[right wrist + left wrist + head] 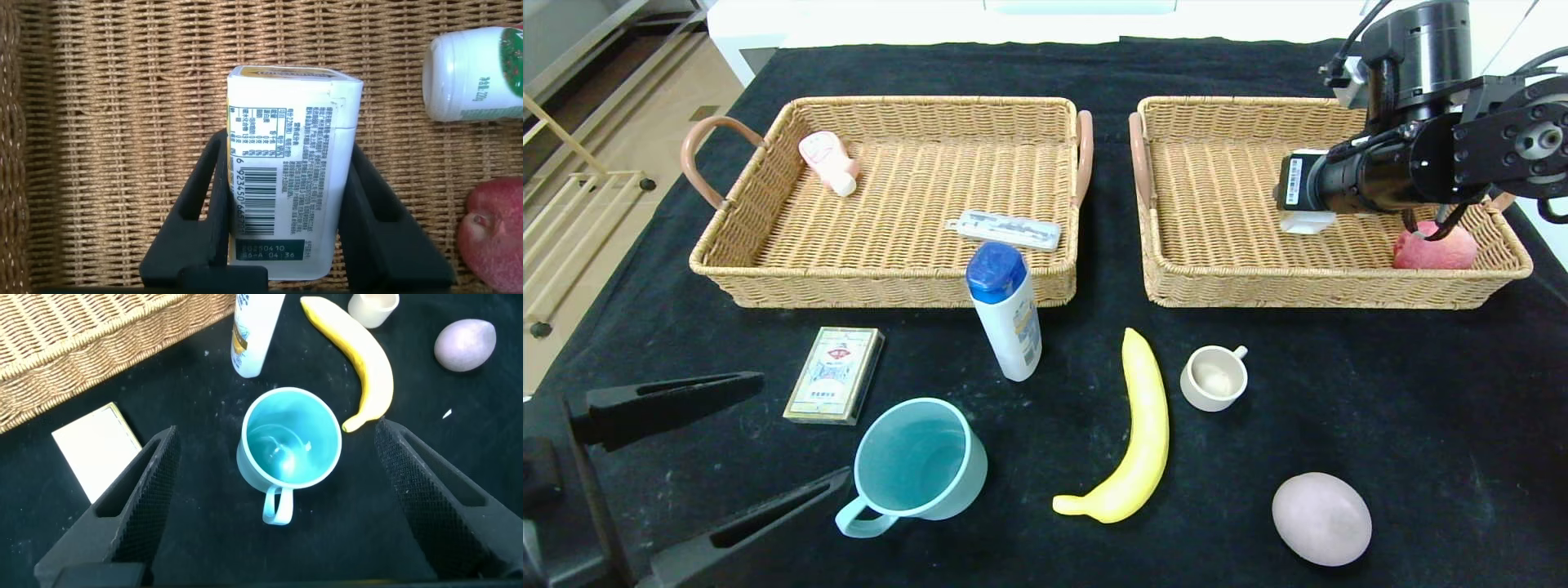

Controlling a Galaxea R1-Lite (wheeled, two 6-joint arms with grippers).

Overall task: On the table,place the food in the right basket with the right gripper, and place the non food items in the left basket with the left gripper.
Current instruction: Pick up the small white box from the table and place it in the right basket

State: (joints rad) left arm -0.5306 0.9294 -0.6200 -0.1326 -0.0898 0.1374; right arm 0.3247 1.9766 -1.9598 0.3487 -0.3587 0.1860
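I hold the white rectangular food carton with printed barcode (290, 175) across its flat, stiff side panels in the right gripper (286, 204), clamped above the right wicker basket (1339, 286); judged light and crushable, while the left gripper (278, 498) hangs spread wide.

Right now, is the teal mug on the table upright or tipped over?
Upright. The teal mug stands on its base with its mouth facing up, interior empty, between the open fingers of the left pincer.
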